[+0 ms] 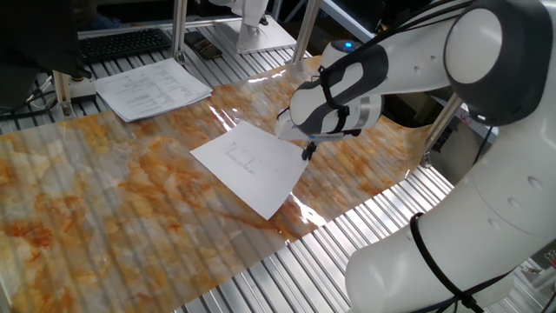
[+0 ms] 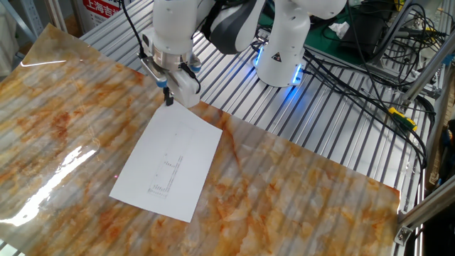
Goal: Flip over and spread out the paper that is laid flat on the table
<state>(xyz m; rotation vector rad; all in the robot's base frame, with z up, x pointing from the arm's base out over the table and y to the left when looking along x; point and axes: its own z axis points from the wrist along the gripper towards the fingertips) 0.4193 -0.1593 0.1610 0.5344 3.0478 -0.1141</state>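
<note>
You get bright, even light from overhead in both views. The glossy surface [image 2: 298, 185] throws white glare: one patch at its left edge in the other fixed view, and streaks beside the paper [image 1: 251, 165] in one fixed view. The paper reads almost pure white, its print faint. Shadows are soft and short. A blue lamp glows on the robot base [image 2: 281, 57]. Both views are sharp, with little edge bending.

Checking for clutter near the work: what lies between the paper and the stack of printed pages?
Nothing: in the one fixed view, only bare marbled plastic sheet shows between the paper and the stack of printed pages.
</note>
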